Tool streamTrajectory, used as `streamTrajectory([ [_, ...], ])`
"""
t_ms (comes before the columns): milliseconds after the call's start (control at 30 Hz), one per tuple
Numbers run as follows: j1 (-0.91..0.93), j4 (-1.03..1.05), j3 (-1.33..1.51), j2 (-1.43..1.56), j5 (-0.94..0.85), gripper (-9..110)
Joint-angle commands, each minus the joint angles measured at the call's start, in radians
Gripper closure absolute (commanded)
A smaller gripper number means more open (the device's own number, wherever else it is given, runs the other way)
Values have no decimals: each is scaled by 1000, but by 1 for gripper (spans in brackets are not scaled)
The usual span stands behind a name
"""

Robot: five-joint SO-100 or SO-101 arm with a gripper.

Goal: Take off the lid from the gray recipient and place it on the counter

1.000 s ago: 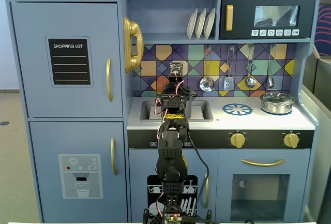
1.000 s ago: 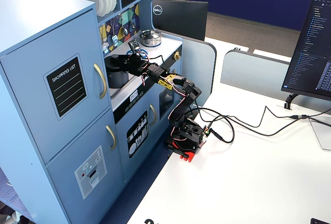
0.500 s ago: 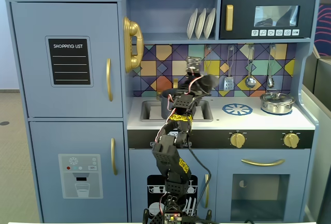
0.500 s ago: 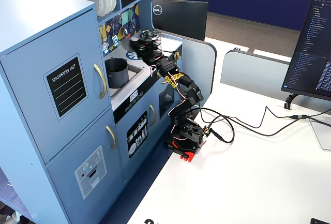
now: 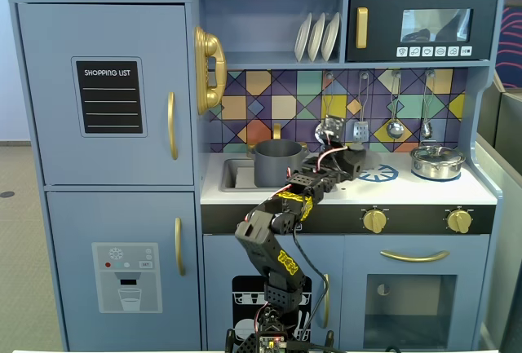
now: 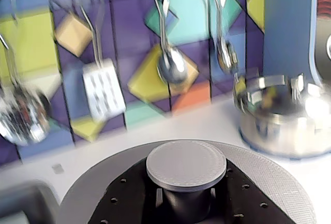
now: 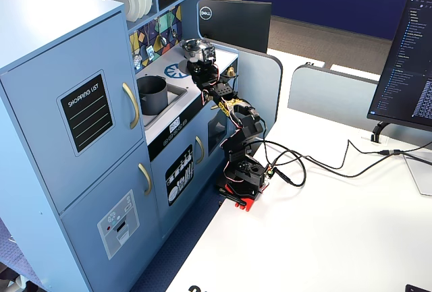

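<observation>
We judge the lid [image 6: 269, 182] light, stiff and matte, best taken by its knob [image 6: 186, 164], which our jaws pinch above the white surface [image 6: 170, 125], away from the open pot [image 5: 280, 163].

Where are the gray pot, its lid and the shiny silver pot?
gray pot [image 5: 279, 165]: a fixed view, front wall.
lid [image 6: 269, 180]: wrist view, right part of the disc.
shiny silver pot [image 5: 437, 163]: a fixed view, side wall.
</observation>
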Motion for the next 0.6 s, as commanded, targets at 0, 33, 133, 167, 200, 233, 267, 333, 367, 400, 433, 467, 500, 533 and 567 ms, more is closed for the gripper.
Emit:
streamTrajectory([
  [0, 20, -103, -17, -58, 5, 102],
  [33, 20, -118, -17, -78, 3, 102],
  [133, 20, -156, -20, -137, -3, 102],
  [167, 20, -172, -20, -155, -5, 102],
  [200, 20, -186, -21, -175, -5, 102],
  [233, 18, -195, -25, -193, -5, 102],
  [267, 14, -210, -26, -209, -5, 102],
  [333, 8, -238, -23, -238, -11, 102],
  [367, 6, -245, -17, -249, -18, 102],
  [400, 6, -259, -11, -261, -20, 102],
  [433, 5, -273, -6, -276, -20, 102],
  [467, 5, -281, -3, -288, -21, 102],
  [500, 6, -290, 0, -299, -23, 102],
  [533, 6, -298, 0, -310, -23, 102],
  [567, 6, -305, 0, -321, -28, 102],
])
